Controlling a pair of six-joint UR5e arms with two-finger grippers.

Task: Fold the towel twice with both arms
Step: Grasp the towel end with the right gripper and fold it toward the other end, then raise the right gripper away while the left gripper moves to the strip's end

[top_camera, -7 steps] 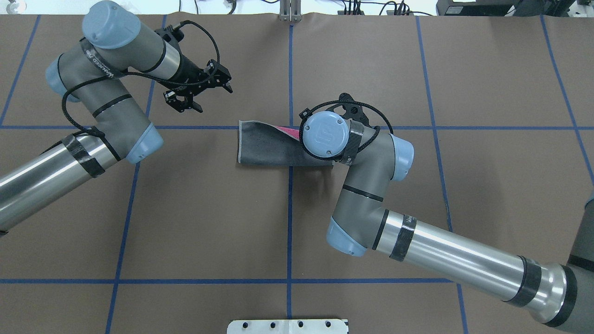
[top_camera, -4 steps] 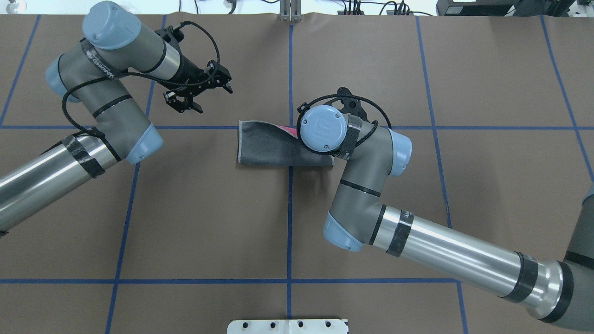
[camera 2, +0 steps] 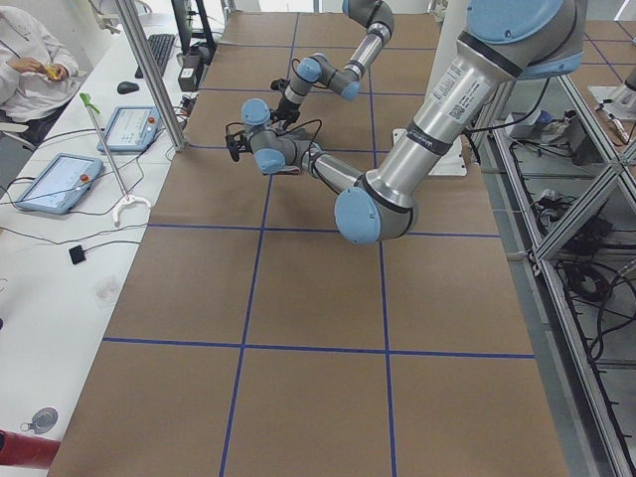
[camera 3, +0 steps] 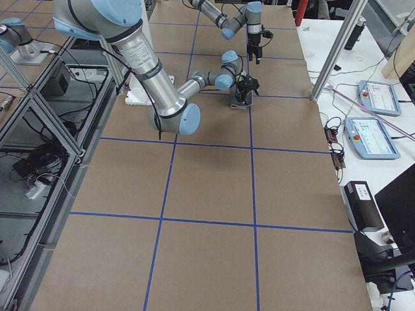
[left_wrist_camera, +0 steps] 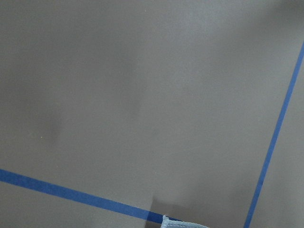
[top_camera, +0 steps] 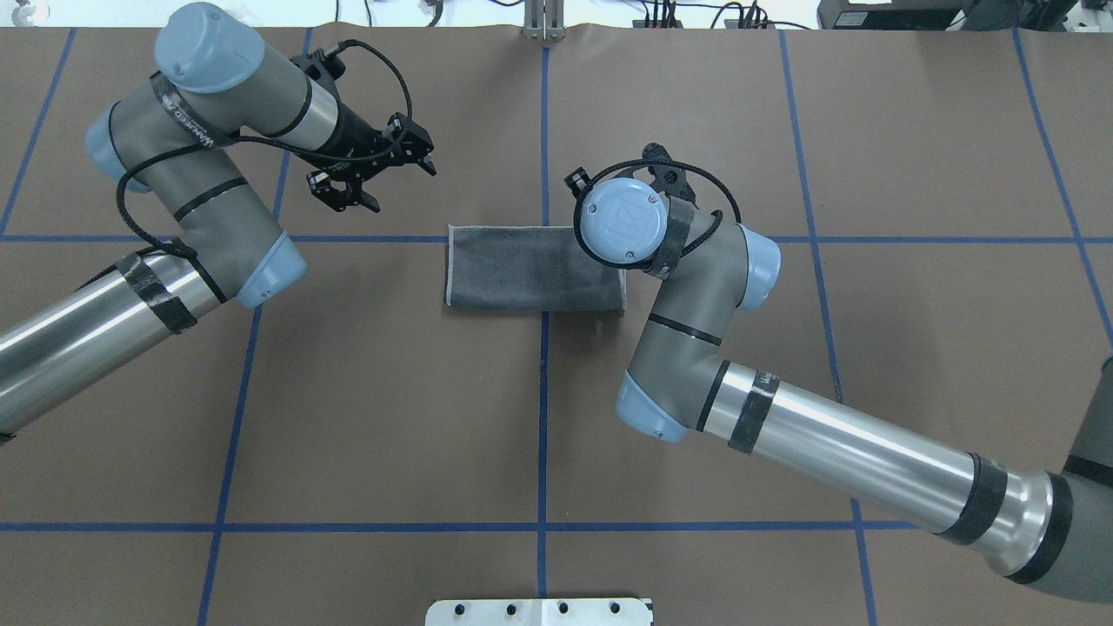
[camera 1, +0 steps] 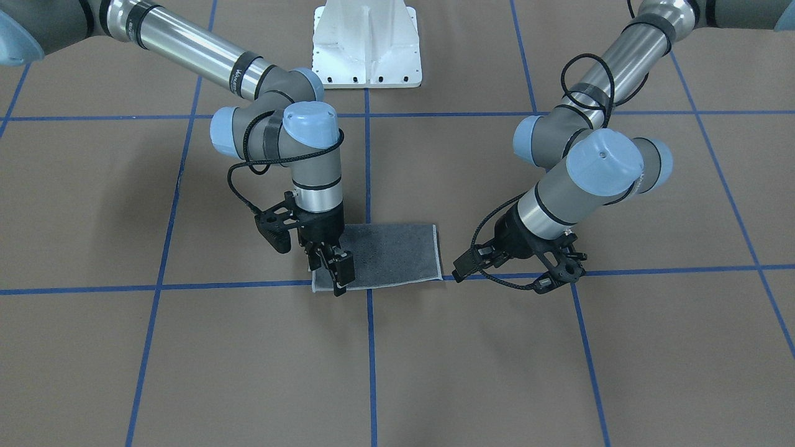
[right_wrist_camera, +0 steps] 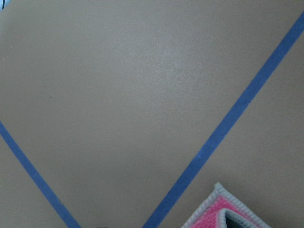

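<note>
The towel, folded once with its grey face up, lies at the crossing of the blue tape lines. The right gripper stands at its corner; whether it pinches the hem is unclear. The left gripper, beside the towel, hangs open. Soft and limp, the towel is best taken by its corners.

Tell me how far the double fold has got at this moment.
The first fold looks done: the towel lies flat as a grey rectangle. The right pincer sits at its corner, grip unclear. The left pincer hangs open, off the cloth. The second fold is left.
</note>
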